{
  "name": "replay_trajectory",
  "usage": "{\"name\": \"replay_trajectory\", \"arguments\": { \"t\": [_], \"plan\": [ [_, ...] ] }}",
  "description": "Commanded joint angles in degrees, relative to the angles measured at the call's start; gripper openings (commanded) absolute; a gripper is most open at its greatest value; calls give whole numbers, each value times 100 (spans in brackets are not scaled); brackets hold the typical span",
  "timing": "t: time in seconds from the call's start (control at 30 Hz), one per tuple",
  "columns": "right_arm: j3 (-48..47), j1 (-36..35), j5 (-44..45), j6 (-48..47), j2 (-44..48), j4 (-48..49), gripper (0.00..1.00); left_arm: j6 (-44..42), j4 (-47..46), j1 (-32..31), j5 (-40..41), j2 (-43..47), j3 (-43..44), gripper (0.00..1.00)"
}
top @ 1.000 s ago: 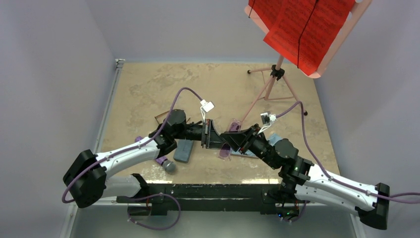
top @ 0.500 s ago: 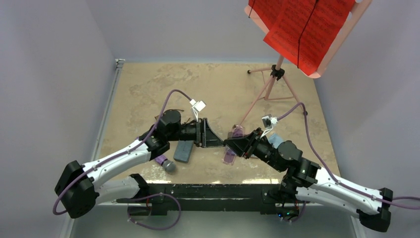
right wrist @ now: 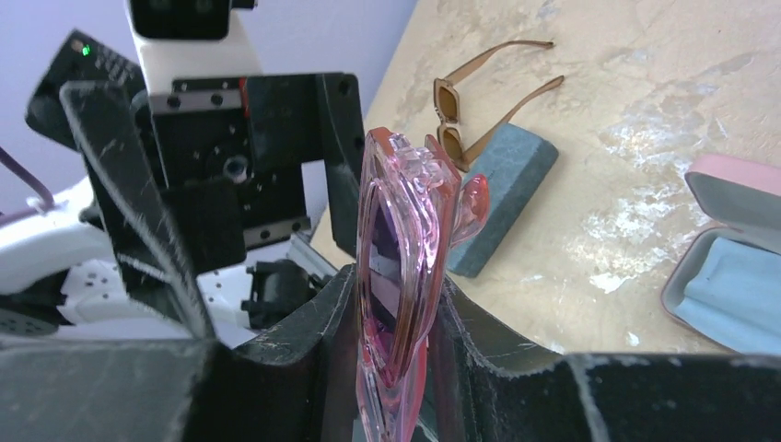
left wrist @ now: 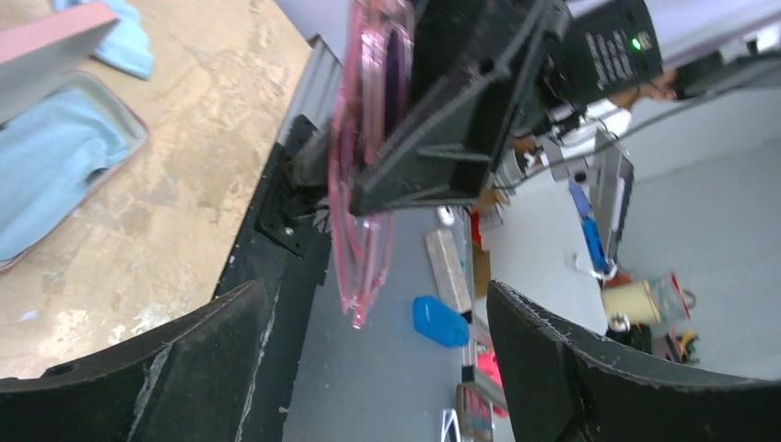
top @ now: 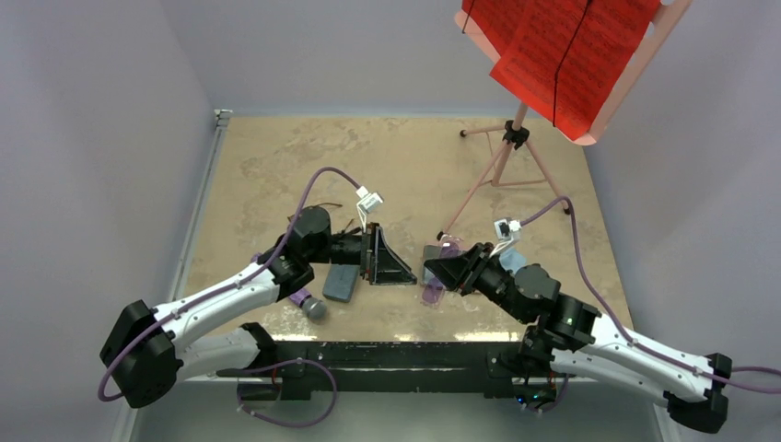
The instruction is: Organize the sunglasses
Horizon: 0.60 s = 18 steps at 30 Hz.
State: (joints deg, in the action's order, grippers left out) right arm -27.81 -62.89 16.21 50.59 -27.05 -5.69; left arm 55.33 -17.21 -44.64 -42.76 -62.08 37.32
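right gripper (right wrist: 394, 287): pinching the folded pink sunglasses (right wrist: 398, 216), up in the air
left gripper (left wrist: 373, 299): jaws spread wide, now backed off from the pink pair
brown sunglasses (right wrist: 450, 118): still lying just beside the blue-grey case (right wrist: 507, 198)

My left arm (top: 221, 295) and right arm (top: 635, 354) are white shells between chunky black joints. A thin purple cable (top: 318, 175) loops off each to a small white plug (top: 368, 199). My left fingers (left wrist: 166, 368) and right fingers (right wrist: 295, 368) are matte black wedges, their edges scuffed pale. Behind the left ones sit a black, screw-dotted block (right wrist: 230, 166), a white camera housing (right wrist: 189, 41) and a green light (right wrist: 86, 50).
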Motion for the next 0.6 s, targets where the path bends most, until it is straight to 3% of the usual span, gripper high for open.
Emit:
{"name": "replay_trajectory", "arguments": {
  "t": [0.0, 0.2, 0.37, 0.57],
  "plan": [
    [201, -22, 466, 468, -85, 1161, 23, -194, -1042, -43, -798, -60, -92, 93],
    [81, -22, 109, 314, -432, 1659, 23, -444, -633, -126, -588, -274, 219, 91],
    [176, -21, -20, 262, -514, 2102, 23, -311, -618, -151, -477, -492, 388, 73],
    [206, -22, 67, 234, -699, 2227, 23, 248, -1403, -185, -624, -705, 281, 53]
  ]
}}
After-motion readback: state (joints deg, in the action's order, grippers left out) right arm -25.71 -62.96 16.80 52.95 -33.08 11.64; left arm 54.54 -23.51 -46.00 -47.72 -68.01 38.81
